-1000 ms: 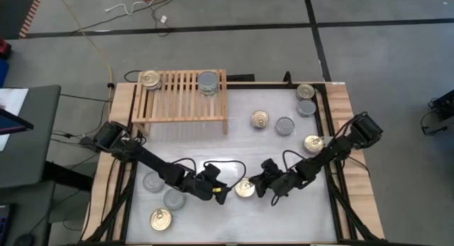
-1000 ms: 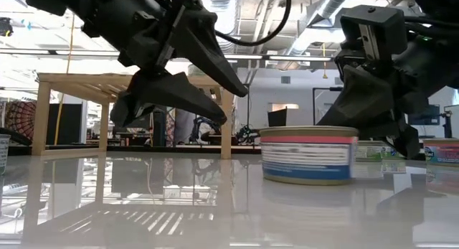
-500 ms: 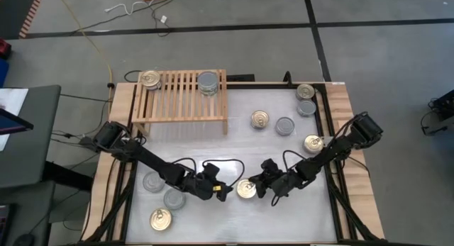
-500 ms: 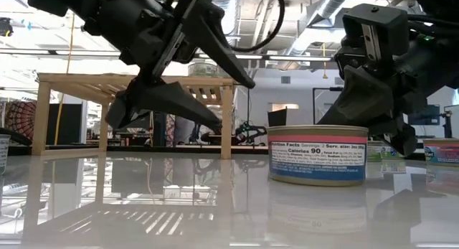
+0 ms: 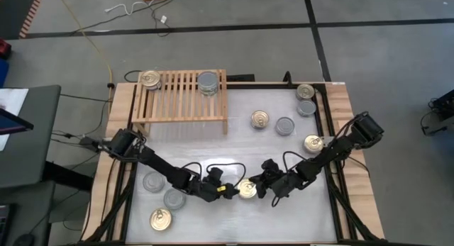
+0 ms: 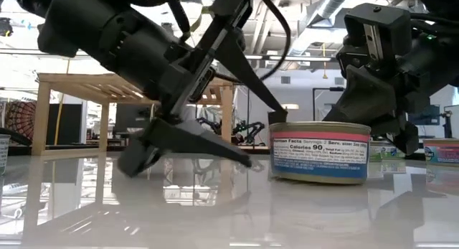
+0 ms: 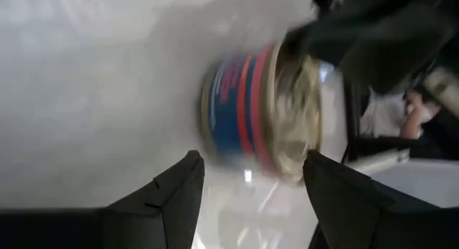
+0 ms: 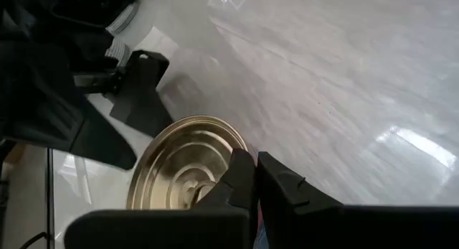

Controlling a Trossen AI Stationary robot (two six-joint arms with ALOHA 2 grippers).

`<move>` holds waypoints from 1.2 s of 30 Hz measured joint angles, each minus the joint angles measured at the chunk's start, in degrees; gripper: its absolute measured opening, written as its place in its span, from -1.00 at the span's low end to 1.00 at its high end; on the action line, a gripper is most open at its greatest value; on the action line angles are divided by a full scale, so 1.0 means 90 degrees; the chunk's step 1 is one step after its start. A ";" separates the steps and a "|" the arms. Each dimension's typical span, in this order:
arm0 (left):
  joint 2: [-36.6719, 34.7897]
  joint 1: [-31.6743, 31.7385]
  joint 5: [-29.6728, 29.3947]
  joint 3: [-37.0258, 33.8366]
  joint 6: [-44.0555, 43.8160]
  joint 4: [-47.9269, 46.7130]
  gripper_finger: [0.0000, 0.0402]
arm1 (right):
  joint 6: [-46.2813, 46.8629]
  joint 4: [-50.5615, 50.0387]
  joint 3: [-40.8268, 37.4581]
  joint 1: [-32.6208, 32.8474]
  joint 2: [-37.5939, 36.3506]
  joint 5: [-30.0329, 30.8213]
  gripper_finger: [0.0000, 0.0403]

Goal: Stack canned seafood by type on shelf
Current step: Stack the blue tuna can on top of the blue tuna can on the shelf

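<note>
My left jaws stand released, fingers straddling toward the short round tin with gold pull-tab top and blue-red label on the white table. My right jaws, clenched on nothing, sit just beside it. Step: pickup. Next, I judge: close on the tin, carry it to the light-wood slatted shelf.
</note>
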 joint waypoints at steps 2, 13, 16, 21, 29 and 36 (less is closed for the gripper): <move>0.0011 0.0012 -0.0063 0.0025 0.0080 0.0028 0.14 | 0.0058 -0.0096 -0.0002 0.0006 -0.0001 -0.0012 -0.81; 0.0029 0.0031 -0.0133 0.0196 -0.0060 -0.0135 0.14 | 0.0206 -0.0298 0.0000 0.0098 -0.0003 -0.0024 -0.82; 0.0026 0.0033 -0.0243 0.0302 0.0017 -0.0118 0.14 | 0.0250 -0.0354 -0.0002 0.0145 -0.0005 -0.0022 -0.85; 0.0006 0.0059 -0.0333 0.0489 0.0152 -0.0114 0.14 | 0.0280 -0.0446 -0.0015 0.0223 0.0030 -0.0172 -0.89; 0.0012 0.0021 0.0088 0.0514 -0.0309 -0.0564 0.14 | 0.0411 -0.0655 -0.0039 0.0313 0.0073 -0.0042 -0.89; 0.0014 0.0016 -0.0004 0.0505 0.0116 -0.0398 0.14 | 0.0188 -0.0692 -0.0043 0.0328 -0.0161 0.0235 -0.89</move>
